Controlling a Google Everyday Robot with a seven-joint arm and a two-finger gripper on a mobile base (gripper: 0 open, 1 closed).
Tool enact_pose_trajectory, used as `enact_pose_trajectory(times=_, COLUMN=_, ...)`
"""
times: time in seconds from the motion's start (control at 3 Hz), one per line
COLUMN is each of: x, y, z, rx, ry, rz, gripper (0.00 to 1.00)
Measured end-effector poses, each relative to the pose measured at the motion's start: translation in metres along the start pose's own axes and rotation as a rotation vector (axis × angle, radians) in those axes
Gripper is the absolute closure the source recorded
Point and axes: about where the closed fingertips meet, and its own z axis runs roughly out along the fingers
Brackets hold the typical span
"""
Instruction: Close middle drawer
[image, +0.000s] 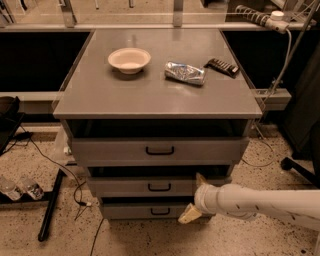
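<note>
The middle drawer is a grey front with a small black loop handle, sticking out a little from the cabinet, less than the drawer above it. My gripper comes in from the right on a white arm. It sits in front of the right part of that drawer's front. Its cream fingers are spread: one fingertip is at the front's upper edge and the other is down by the lowest drawer. It holds nothing. I cannot tell whether it touches the front.
The top drawer is pulled out furthest, and the lowest drawer sits below. On the cabinet top are a white bowl, a crushed foil pack and a black comb-like object. Cables and a black bar lie on the floor at left.
</note>
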Motion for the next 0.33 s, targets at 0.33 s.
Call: enact_pose_trajectory(times=0.33, x=-0.0007, y=-0.0003, z=0.0005, rx=0.0, ry=-0.001, rz=-0.001, gripper=0.0)
